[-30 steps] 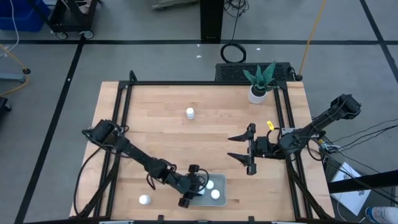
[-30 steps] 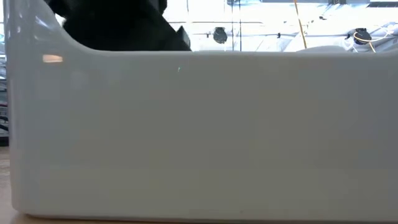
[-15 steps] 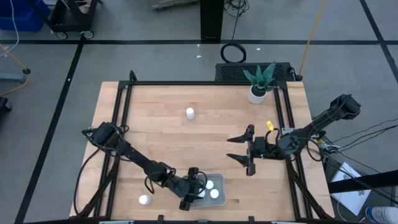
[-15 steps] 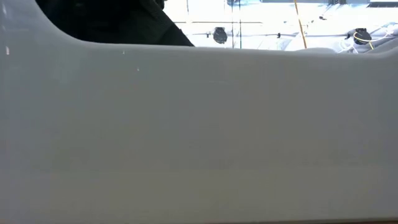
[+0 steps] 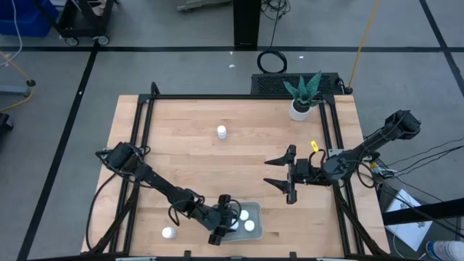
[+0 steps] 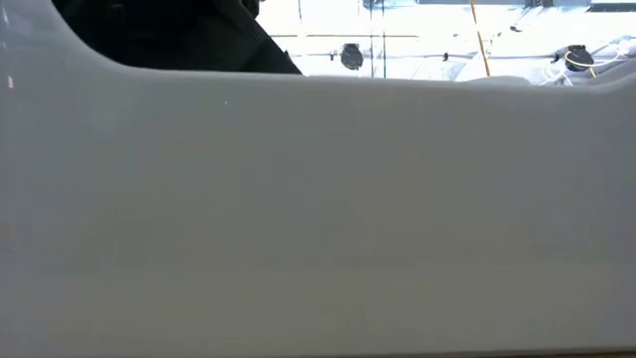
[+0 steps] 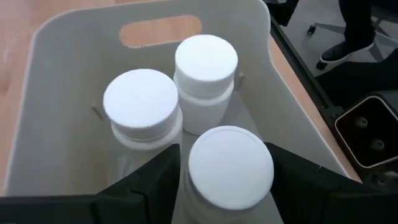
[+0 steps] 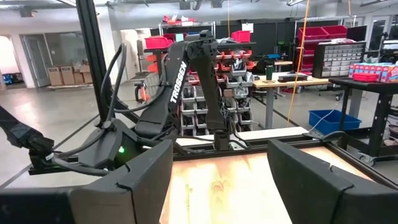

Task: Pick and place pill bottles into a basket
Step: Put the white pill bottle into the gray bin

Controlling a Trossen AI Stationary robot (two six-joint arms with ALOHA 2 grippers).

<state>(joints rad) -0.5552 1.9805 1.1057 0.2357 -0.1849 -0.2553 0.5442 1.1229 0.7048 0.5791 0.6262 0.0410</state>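
Note:
The pale grey-blue basket (image 5: 246,230) sits at the table's near edge, and its wall (image 6: 318,219) fills the low view. Two white pill bottles (image 7: 142,106) (image 7: 205,68) stand upright in it. My left gripper (image 7: 227,180) reaches into the basket from the left, part open around a third bottle (image 7: 230,165). Two more bottles stand on the table, one near the front left (image 5: 168,233) and one toward the far side (image 5: 221,132). My right gripper (image 5: 279,174) is open and empty, level above the table's right half. My left gripper has loosened, its two fingers beside the third bottle, one on each side. The fingers come slanting down from the table's left. The bottle stands upright inside the basket beside the other two; its base is hidden by its cap.
A white pot with a green plant (image 5: 301,101) stands at the far right corner. A small yellow thing (image 5: 315,146) lies by the right rail. A black frame (image 5: 145,145) runs around the table. Bare wood lies in the middle.
The basket has slid a little to the left: its wall now fills the low view, where its left end showed a second ago. My left gripper has gone slightly toward the near edge, still in the basket.

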